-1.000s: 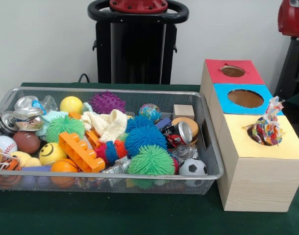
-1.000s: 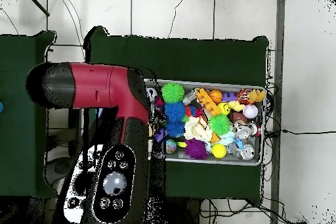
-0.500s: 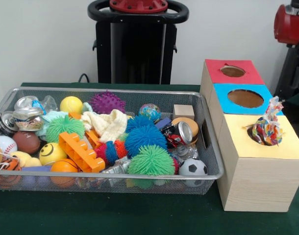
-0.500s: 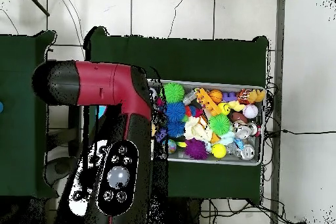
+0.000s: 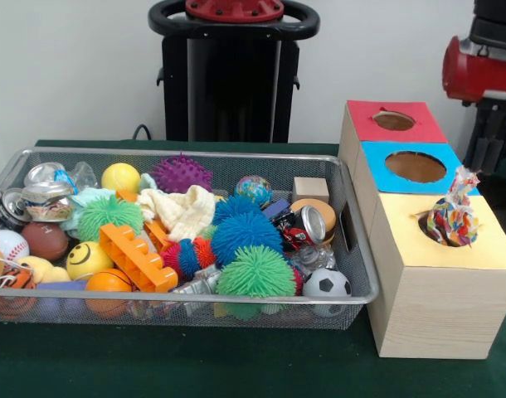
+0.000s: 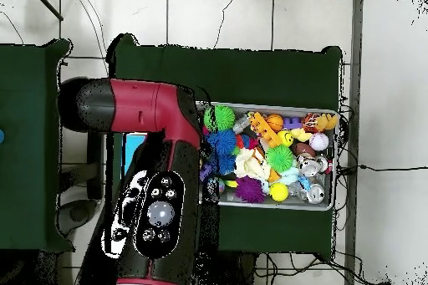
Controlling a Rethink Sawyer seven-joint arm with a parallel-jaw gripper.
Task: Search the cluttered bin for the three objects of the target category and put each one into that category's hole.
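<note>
A wire mesh bin (image 5: 352,274) holds a heap of toys: a purple spiky ball (image 5: 181,173), a blue fuzzy ball (image 5: 245,233), green fuzzy balls (image 5: 255,271), an orange toy brick (image 5: 135,256), a soccer ball (image 5: 326,284), a baseball (image 5: 6,244), a crushed can (image 5: 311,223) and a wooden block (image 5: 310,188). To its right stands a wooden box (image 5: 431,307) with a red-topped hole (image 5: 394,121), a blue-topped hole (image 5: 415,167) and a yellow-topped hole holding a colourful crinkly wrapper (image 5: 452,217). A red arm segment (image 5: 481,70) shows at the right edge. My gripper itself shows below it.
From above, the red and black arm (image 6: 159,181) covers the box and the bin's (image 6: 334,165) left end. A black pedestal (image 5: 232,75) stands behind the bin. Green cloth (image 5: 236,365) covers the table.
The arm has swung towards the bin: rightward in the overhead view, further into the picture from the right edge in the front view. Nothing in the bin has moved.
</note>
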